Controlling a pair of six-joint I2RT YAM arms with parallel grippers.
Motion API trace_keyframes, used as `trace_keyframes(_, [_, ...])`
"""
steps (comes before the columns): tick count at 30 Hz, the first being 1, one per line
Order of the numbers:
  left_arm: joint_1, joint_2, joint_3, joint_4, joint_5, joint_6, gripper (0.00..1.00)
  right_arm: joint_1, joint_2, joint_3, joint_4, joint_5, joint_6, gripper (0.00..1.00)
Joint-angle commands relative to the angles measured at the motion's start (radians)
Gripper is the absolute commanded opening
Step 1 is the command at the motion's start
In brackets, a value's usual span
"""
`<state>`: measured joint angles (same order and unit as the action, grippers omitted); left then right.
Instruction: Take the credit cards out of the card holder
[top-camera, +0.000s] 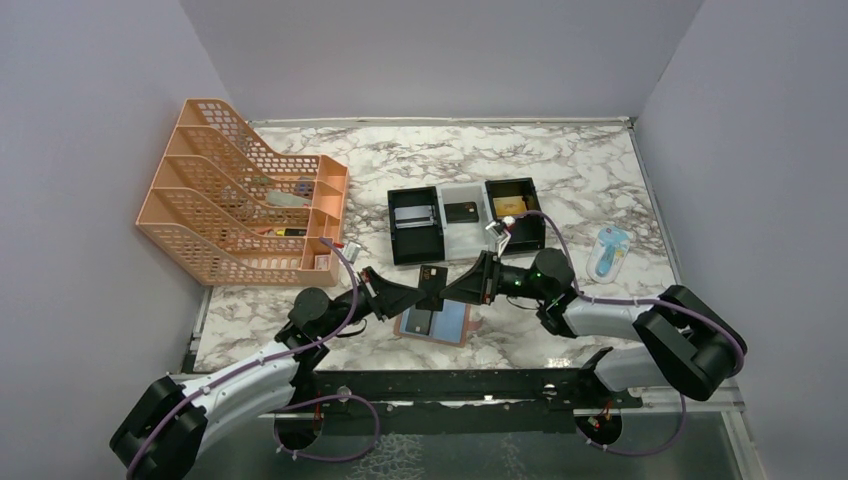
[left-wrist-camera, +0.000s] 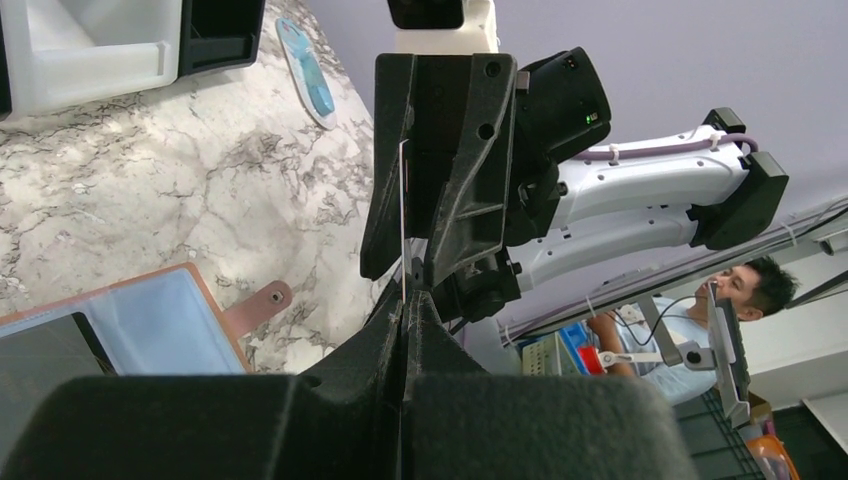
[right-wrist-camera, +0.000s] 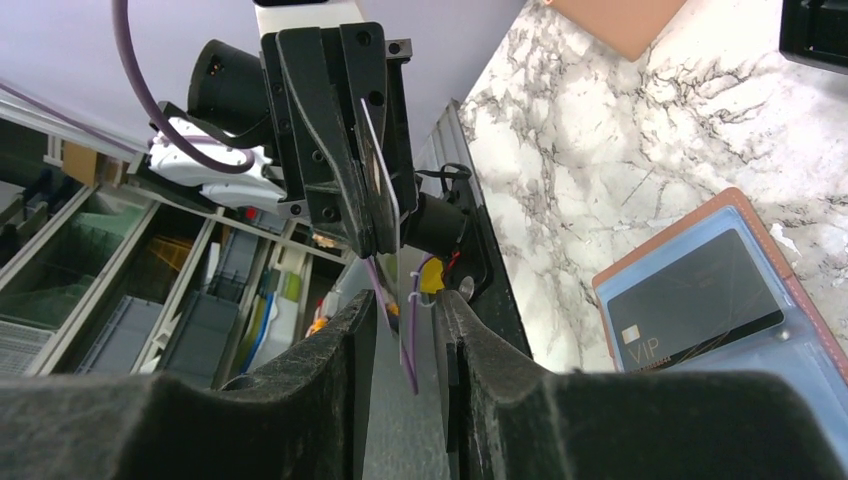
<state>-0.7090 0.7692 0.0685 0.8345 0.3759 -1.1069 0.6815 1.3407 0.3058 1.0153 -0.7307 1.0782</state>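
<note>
Lavender walls (top-camera: 440, 50) box in marble table (top-camera: 580, 170); card holder (top-camera: 453, 320) lies open at near edge, black card (top-camera: 419, 322) in it, second card (top-camera: 432, 281) above it pinched by left gripper (top-camera: 422, 293), right gripper (top-camera: 447, 290) jaws spread around it

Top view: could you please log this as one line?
left hand: shut on credit card | right hand: open around it | card holder: open, black card inside

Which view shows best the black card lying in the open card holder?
Right wrist view: the black card shows its face, chip and VIP lettering. Top view: a small dark rectangle. Left wrist view: only one corner.
</note>
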Motion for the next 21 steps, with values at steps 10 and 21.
trace_keyframes(10, [0.000,0.017,-0.025,0.073,0.029,-0.019,0.00,0.011,0.082,0.034,0.172,-0.055,0.091,0.21])
trace_keyframes(21, [0.000,0.021,-0.051,0.080,0.013,-0.039,0.00,0.012,0.083,0.038,0.145,-0.034,0.086,0.06])
